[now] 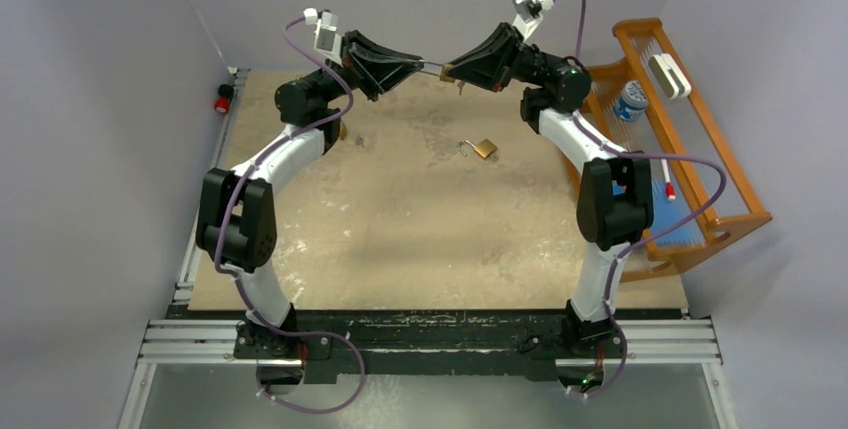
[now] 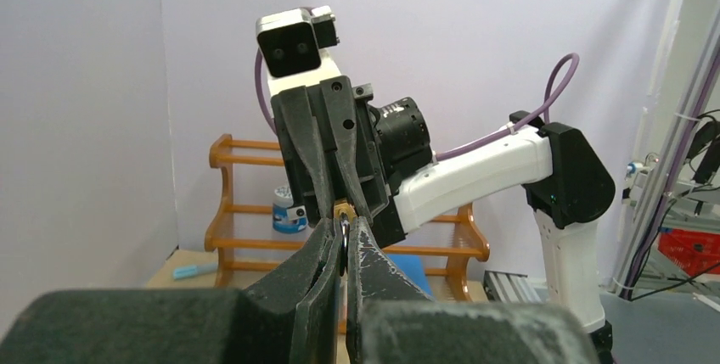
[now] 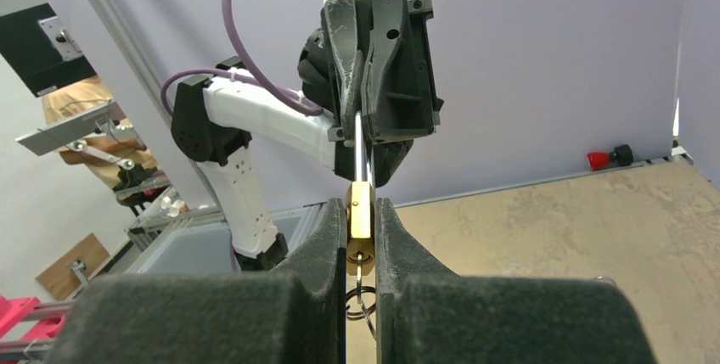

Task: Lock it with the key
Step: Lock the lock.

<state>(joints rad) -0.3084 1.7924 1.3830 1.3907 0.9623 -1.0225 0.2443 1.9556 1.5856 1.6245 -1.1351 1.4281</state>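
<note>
A brass padlock (image 3: 361, 215) is held in the air at the back of the table, between the two arms. My right gripper (image 3: 361, 204) is shut on its body. A key (image 3: 360, 255) sits in its keyhole, with key rings (image 3: 360, 305) hanging below. The steel shackle (image 3: 360, 139) runs from the body into my left gripper (image 2: 344, 225), which is shut on it. The brass body (image 2: 345, 210) shows just beyond the left fingertips. In the top view both grippers, left (image 1: 414, 67) and right (image 1: 455, 70), meet tip to tip around the padlock (image 1: 447, 74).
A second brass padlock (image 1: 485, 148) with its shackle open lies on the table right of centre. A wooden rack (image 1: 700, 139) at the right holds a blue-and-white tub (image 1: 631, 101), a white block and a pen. A red button (image 1: 223, 103) sits at the far left.
</note>
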